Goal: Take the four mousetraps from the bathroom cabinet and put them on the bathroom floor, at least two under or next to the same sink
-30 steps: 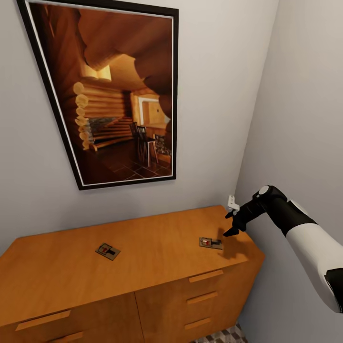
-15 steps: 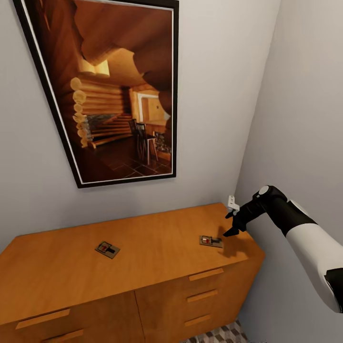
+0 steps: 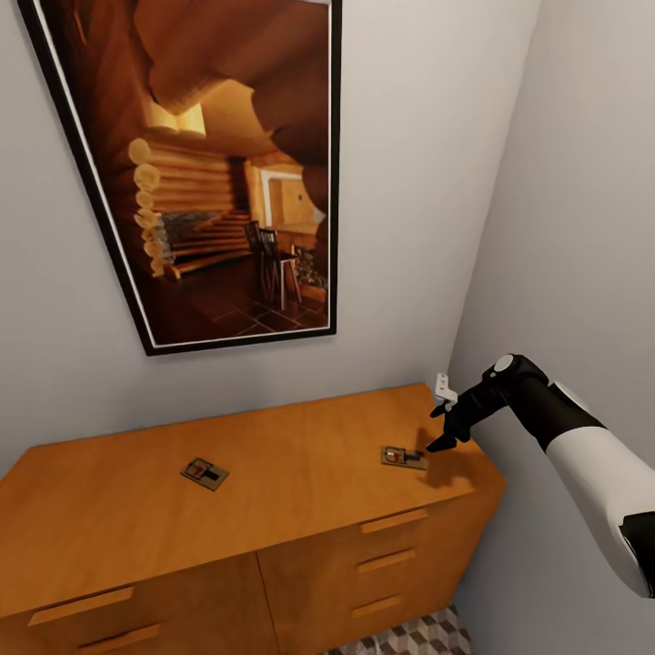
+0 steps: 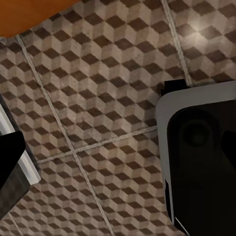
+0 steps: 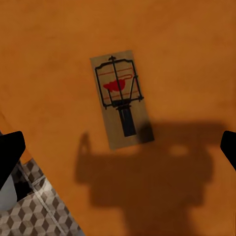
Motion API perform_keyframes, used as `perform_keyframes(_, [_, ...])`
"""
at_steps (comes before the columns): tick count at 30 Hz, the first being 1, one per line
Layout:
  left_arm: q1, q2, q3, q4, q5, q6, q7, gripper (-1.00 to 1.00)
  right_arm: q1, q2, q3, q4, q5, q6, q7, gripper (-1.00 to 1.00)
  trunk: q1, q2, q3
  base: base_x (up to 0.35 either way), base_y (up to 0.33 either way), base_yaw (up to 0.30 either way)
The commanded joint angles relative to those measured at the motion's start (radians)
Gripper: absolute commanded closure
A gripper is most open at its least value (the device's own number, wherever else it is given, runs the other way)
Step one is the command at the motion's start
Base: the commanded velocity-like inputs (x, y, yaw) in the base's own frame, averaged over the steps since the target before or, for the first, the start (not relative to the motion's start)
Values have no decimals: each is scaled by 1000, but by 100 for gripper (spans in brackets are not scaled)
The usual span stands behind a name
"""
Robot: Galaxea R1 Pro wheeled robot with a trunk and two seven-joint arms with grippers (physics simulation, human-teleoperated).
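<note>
I see my right end effector [image 3: 440, 423] hanging released, fingers spread, just above the long orange-brown wooden cabinet [image 3: 273, 509]. A small brown wooden mousetrap [image 5: 121, 98] lies on the cabinet beneath it; another mousetrap [image 3: 205, 473] lies mid-cabinet. Left end effector: cannot tell.

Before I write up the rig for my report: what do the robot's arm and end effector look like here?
In the head view, the right arm has a smooth white shell on its nearer section and turns matte black further out, with a round grey cap at the black joint. The right end effector is black with slim, pointed fingers, and a small white part sits on it. No cables or markings are visible.
</note>
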Motion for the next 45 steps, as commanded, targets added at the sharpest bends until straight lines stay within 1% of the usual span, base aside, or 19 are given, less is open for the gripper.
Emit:
perform_keyframes(1, [-2, -1, -9, 4, 10, -7, 0, -100, -1, -1, 3, -2, 1, 11, 3, -100, 0, -1, -3, 0, 0, 0])
perform_keyframes(45, [-1, -2, -9, 4, 10, -7, 0, -100, -1, -1, 5, 0, 1, 11, 2, -100, 0, -1, -55, 0, 0, 0])
